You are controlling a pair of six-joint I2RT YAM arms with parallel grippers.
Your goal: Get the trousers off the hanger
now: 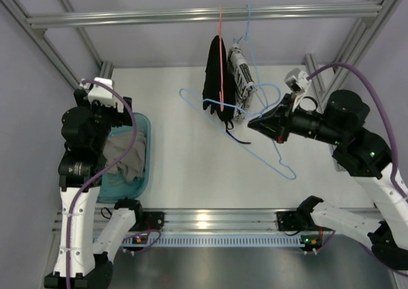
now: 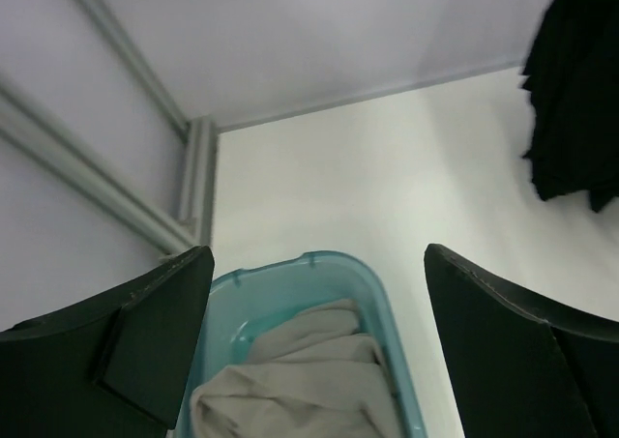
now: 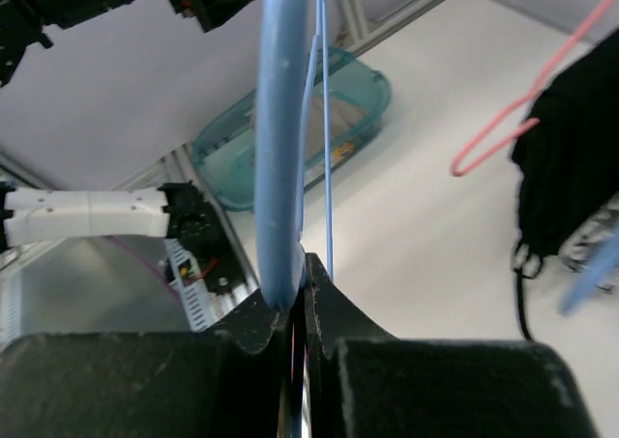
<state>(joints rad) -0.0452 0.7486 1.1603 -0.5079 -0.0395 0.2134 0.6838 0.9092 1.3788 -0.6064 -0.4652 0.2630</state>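
The grey-beige trousers lie bunched in a teal basket at the left; in the left wrist view the trousers lie just below the basket's rim. My left gripper hangs above the basket, open and empty. My right gripper is shut on the wire of the bare light blue hanger and holds it over the middle of the table. In the right wrist view the wire rises from between my closed fingers. No cloth is on this hanger.
A black garment on a red-orange hanger and a patterned garment on another blue hanger hang from the metal rail, just left of my right gripper. Frame posts stand at the back corners.
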